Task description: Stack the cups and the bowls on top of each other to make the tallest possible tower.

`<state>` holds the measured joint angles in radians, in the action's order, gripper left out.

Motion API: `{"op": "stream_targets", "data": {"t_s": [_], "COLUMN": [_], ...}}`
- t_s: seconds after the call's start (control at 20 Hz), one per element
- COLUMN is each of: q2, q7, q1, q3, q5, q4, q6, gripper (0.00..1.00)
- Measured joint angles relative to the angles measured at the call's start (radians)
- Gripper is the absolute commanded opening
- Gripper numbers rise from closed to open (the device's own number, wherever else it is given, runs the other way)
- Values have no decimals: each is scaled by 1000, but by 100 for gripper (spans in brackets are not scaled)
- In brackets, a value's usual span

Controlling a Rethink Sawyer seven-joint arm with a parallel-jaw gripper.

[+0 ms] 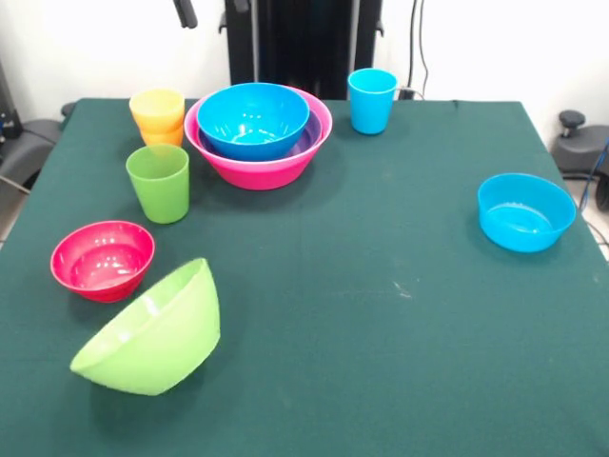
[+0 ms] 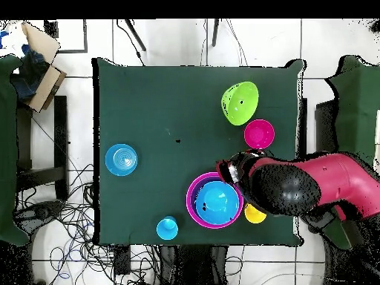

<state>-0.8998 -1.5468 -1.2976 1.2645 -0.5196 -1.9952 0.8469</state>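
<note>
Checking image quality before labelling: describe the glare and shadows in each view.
Front view: bright glare spots inside the large blue bowl and red-pink bowl, a soft shadow under the tilted light green bowl. Overhead view: the arm covers part of the table; faint sheen on the light blue bowl.

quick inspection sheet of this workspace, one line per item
surface: dark green tablecloth, a few pale specks.
job's things: glossy blue bowl nested in a purple bowl inside the large pink plastic bowl; yellow tumbler in an orange one; green tumbler, blue tumbler, red-pink bowl and light blue bowl upright; light green bowl tipped.
clutter: nothing seen.
grippers: red arm over stack, state unclear.
cables: tangled on floor.
surroundings: cardboard box.
</note>
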Motion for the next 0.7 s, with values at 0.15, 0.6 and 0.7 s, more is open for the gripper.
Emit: {"op": "stream_targets", "data": {"t_s": [0.15,0.6,0.7], "q2": [-15,-64,-67], "q7": [0,0,0], "q1": [3,53,120], "q3": [11,14,-8], "q5": [0,16,16], "q4": [0,22,69], "q6": [0,2,21], "gripper": [100,100,100]}}
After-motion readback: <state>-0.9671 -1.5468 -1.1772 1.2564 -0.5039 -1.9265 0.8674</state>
